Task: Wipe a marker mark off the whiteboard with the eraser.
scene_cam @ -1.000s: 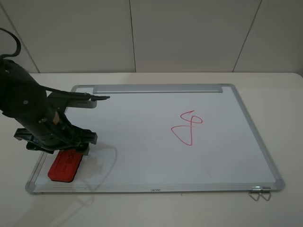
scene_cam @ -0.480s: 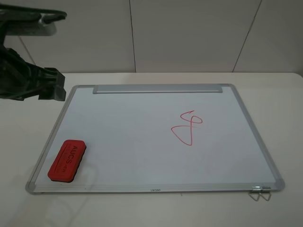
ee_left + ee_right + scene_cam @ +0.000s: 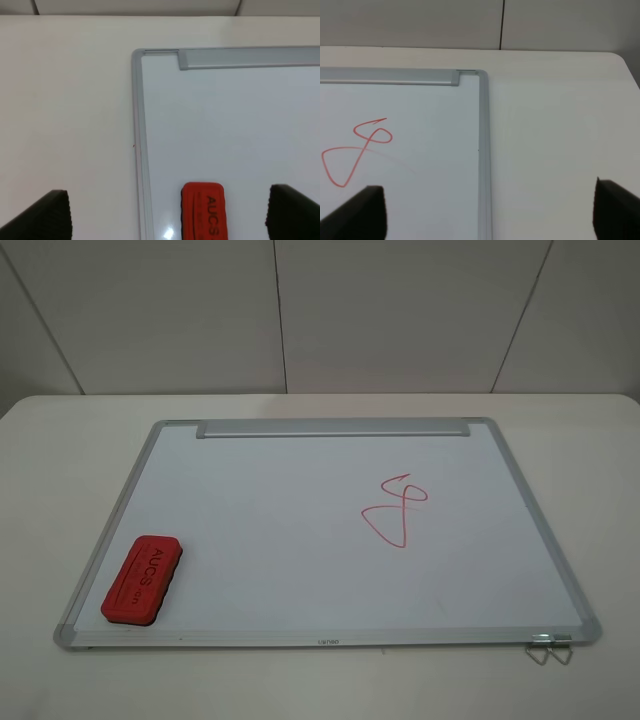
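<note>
The whiteboard (image 3: 300, 540) lies flat on the table. The red eraser (image 3: 142, 580) rests on its near left corner, lettering up, with nothing touching it. The marker mark is a red looped figure-8 scribble (image 3: 395, 510) right of the board's middle. Neither arm appears in the high view. In the left wrist view my left gripper (image 3: 170, 220) stands open high above the eraser (image 3: 204, 210) and the board's left edge (image 3: 138, 125). My right gripper (image 3: 487, 212) is open and empty facing the board's right part, with the far right corner (image 3: 481, 100) well ahead of its fingers.
A grey tray strip (image 3: 335, 428) runs along the board's far edge. A metal binder clip (image 3: 548, 648) sticks out at the near right corner. The cream table (image 3: 600, 490) surrounds the board, with a panelled wall behind.
The left arm, which was low over the eraser, rose and withdrew to the upper left, out of the high view. The eraser stayed where it lay.
</note>
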